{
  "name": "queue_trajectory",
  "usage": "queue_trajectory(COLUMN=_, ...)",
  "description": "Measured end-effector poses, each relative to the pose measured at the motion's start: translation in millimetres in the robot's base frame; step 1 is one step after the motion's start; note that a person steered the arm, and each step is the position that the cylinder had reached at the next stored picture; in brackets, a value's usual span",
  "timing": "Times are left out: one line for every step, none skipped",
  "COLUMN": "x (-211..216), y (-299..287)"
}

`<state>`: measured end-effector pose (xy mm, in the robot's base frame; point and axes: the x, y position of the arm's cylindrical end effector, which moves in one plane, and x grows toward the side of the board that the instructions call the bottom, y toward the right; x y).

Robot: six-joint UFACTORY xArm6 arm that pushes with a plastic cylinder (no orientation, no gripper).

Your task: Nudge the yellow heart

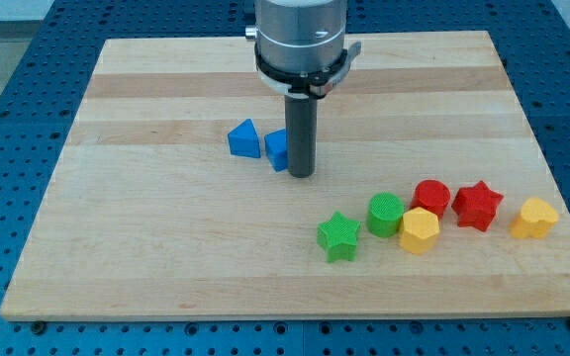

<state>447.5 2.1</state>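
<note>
1. My tip (pixel 301 175) is bare, holding nothing, touching the blue cube (pixel 278 149); blue triangle (pixel 244 138) just beyond.
2. Yellow heart (pixel 534 218) sits far right, end of the block row, well apart from tip — prob. not approached yet.
3. Arm hangs vertical from the view's top over the board (pixel 166 247).

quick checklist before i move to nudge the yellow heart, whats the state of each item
1. Target found: yellow heart sits alone at the view's far right, ok.
2. My tip near the target: not ok, it stands beside the blue cube, well to the view's left.
3. Straight path: not ok, the red star and red cylinder lie between.
4. Lookalike: the yellow hexagon is a different block, ok.
5. Room at the board edge: heart lies near the right edge, cannot tell if a rightward push is safe.
</note>
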Motion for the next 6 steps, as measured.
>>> queue_trajectory(x=-6, y=0)
queue_trajectory(x=-6, y=0)
queue_trajectory(x=4, y=0)
queue_trajectory(x=5, y=3)
queue_trajectory(x=5, y=3)
queue_trajectory(x=1, y=48)
